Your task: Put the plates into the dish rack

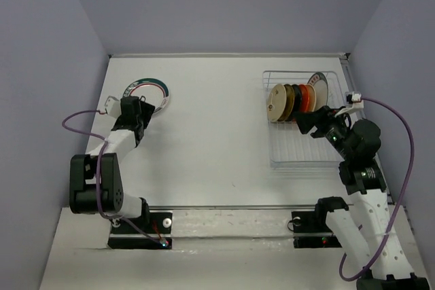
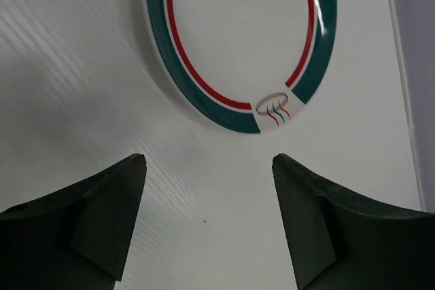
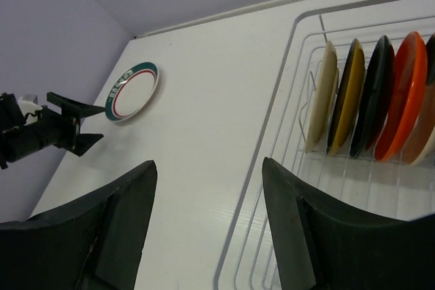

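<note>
As the left gripper (image 2: pixel 207 161) is held open just ahead of the flat-lying plate (image 2: pixel 238 32), it may be shoved across the bench (image 2: pixel 68 66), not caught.

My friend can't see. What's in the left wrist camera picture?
A white plate with a green-and-red rim lies flat on the white table, just ahead of the left gripper. Its two dark fingers are spread open, holding nothing.

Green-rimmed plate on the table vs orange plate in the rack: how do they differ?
Pose: the green-rimmed plate lies flat on the table; the orange plate stands on edge in the dish rack. Look: green-rimmed plate is white with green and red rings; orange plate is plain orange. Both round.
</note>
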Available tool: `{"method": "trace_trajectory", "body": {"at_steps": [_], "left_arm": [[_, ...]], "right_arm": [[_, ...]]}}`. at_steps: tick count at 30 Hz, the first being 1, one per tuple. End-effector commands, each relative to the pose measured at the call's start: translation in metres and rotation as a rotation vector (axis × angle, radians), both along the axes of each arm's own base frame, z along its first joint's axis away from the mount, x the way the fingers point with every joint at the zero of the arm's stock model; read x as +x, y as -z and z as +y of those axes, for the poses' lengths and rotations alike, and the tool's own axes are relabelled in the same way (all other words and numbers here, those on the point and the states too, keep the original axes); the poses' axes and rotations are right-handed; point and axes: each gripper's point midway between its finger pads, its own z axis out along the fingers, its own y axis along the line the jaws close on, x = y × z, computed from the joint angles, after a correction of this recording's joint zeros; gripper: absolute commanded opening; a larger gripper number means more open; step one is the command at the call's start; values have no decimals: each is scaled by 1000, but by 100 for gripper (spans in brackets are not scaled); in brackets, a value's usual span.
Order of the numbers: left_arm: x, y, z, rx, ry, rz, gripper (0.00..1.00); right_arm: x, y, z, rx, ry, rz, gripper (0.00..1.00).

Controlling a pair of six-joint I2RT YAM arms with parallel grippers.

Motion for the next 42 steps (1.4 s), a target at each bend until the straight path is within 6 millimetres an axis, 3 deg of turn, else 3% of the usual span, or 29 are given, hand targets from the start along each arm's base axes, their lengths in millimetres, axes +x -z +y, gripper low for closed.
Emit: {"method": "trace_trajectory", "body": {"at_steps": [1,4,11,13,16,17,20,22,23,24,26,27,29,30,31,32,33,34,35,36,37,42], "left_arm": [[21,-1,39,-13,-107,-35,84],[33,10,54,-13,-123,-11,84],[63,39,57,-110,-113,-28,80],[75,45,52,-137,-88,-41,69],[79,61,50,-165,-91,-28,31],[78,62,53,-175,-113,-36,10],[76,55,54,-194,-118,-110,5],[77,38,52,-199,-105,-176,5],[78,21,43,-217,-62,-220,6],[78,20,39,-225,-46,-219,6],[78,-15,26,-212,0,-299,6],[77,-42,8,-206,49,-356,6],[72,-69,-11,-187,114,-409,6],[64,-100,-29,-182,167,-477,6],[55,-109,-38,-181,192,-496,6],[43,-139,-45,-165,226,-569,6],[32,-141,-50,-163,241,-576,6],[26,-159,-50,-154,248,-620,6],[13,-157,-71,-166,306,-617,6],[-2,-174,-77,-169,332,-662,6],[-11,-169,-81,-177,351,-657,6],[-62,-188,-119,-210,536,-745,6]], "right_arm": [[-10,-23,16,26,-100,-68,68],[-12,-24,19,44,-119,-69,67],[-9,-24,17,71,-100,-51,66],[-8,-21,19,77,-109,-39,65],[-6,-19,20,83,-115,-27,65],[-6,-20,19,83,-109,-29,64],[-6,-26,15,82,-82,-55,64],[-6,-33,16,81,-90,-69,64],[-5,-38,22,82,-127,-65,65],[0,-35,22,84,-126,-50,66],[6,-39,34,107,-182,-32,73],[7,-45,44,114,-215,-48,75],[11,-55,54,111,-231,-61,79],[9,-50,73,104,-277,-35,83],[13,-56,76,86,-248,-51,85],[17,-43,85,61,-255,3,90],[12,-39,102,43,-296,23,92],[19,-36,101,27,-272,38,94],[19,-38,111,12,-285,51,96],[21,-34,116,8,-292,70,97],[26,-24,124,5,-302,115,97],[35,-18,153,-4,-359,168,100]]}}
